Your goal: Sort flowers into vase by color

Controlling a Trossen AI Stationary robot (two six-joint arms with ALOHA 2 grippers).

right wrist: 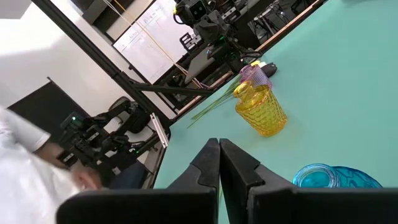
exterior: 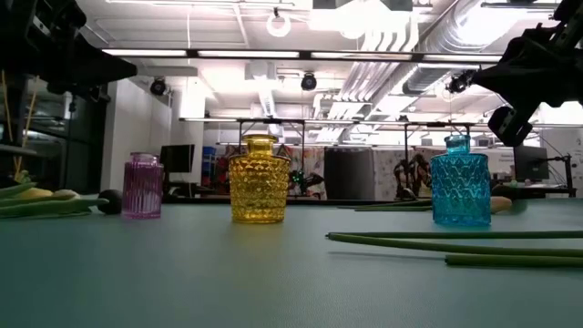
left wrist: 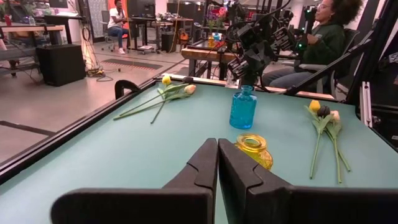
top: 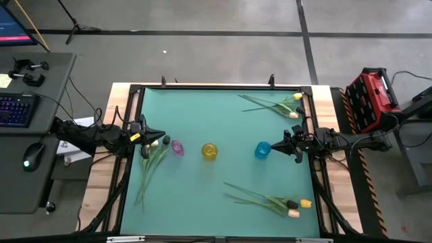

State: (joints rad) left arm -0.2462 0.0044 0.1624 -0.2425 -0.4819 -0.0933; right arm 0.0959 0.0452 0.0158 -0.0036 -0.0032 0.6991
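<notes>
Vases, purple (top: 177, 148), yellow (top: 210, 151) and blue (top: 262, 150), stand between the pressed-together left pincer (top: 152, 138) and right pincer (top: 282, 144).

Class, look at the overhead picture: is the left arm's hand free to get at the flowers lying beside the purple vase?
Probably yes. The left hand sits shut just above the flowers, with only bare mat between, and the purple vase stands off to one side.
</notes>
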